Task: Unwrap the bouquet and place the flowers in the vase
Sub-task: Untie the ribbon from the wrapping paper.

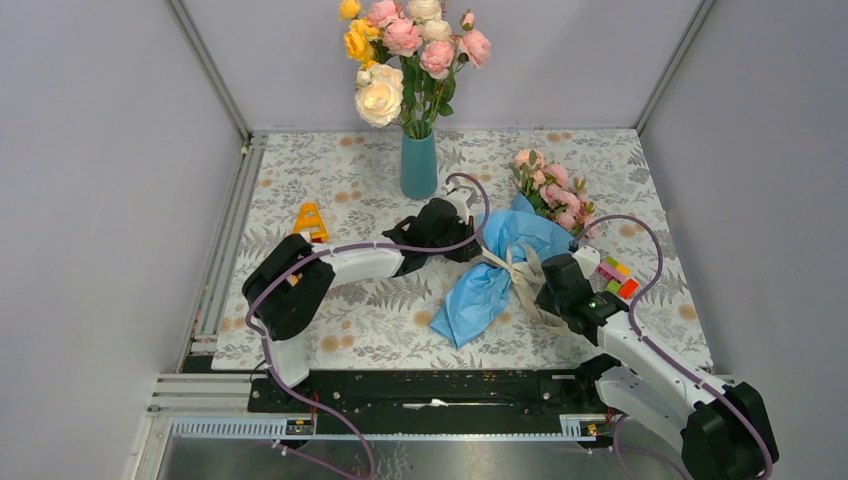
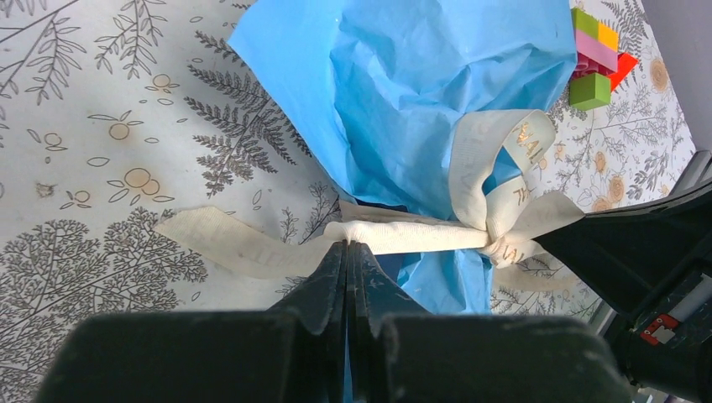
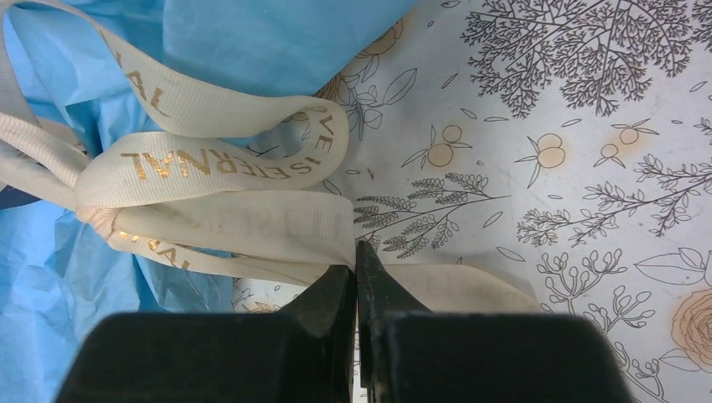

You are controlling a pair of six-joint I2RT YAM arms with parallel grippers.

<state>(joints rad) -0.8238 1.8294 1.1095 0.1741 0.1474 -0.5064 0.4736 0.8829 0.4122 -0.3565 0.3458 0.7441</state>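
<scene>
My left gripper (image 2: 347, 252) is clenched on one tail of the cream ribbon (image 2: 420, 235), and my right gripper (image 3: 355, 273) on another. The bouquet (image 1: 495, 270) lies tied, right of the table's (image 1: 380, 330) middle. The vase (image 1: 419, 165) stands by the far edge.

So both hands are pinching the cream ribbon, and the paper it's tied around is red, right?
Not red. The paper is blue, as the left wrist view shows. The left hand and right hand do pinch the cream ribbon.
</scene>
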